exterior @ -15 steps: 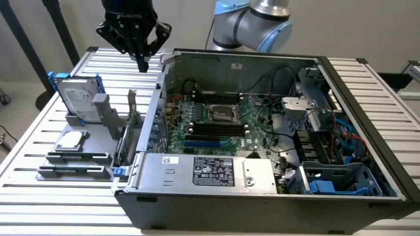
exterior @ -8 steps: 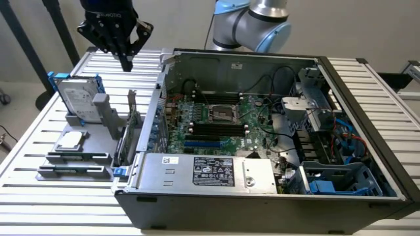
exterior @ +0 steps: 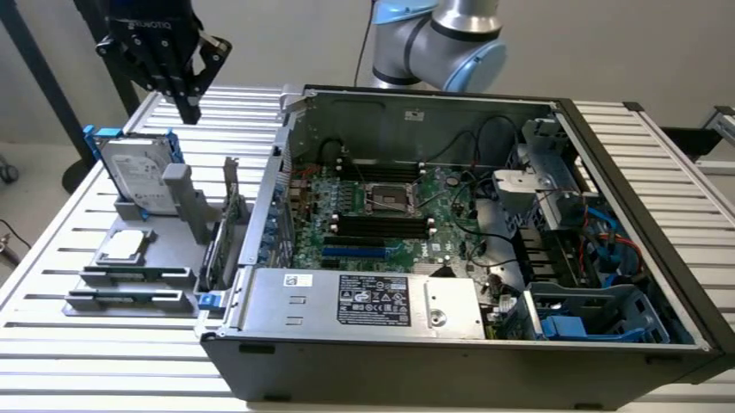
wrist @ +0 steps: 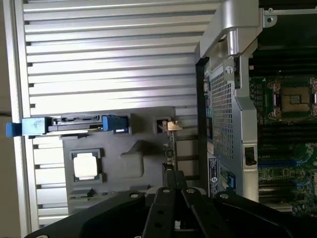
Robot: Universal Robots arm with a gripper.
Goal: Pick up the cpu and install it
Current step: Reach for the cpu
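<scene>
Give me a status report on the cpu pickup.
Gripper shut, empty, raised near hard drive. Cpu flat in grey holder, untouched. Nothing over it.

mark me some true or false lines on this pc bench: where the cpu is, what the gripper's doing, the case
1. The cpu lies on the grey fixture, outside the computer case. True.
2. The gripper is holding the cpu. False: it hangs above the table, apart from the cpu, with nothing in it.
3. The hard drive stands on edge in the fixture. True.
4. The case's side panel is on. False: the case is open and the motherboard shows.
5. The cpu sits in the motherboard's socket. False: it is on the fixture.
</scene>
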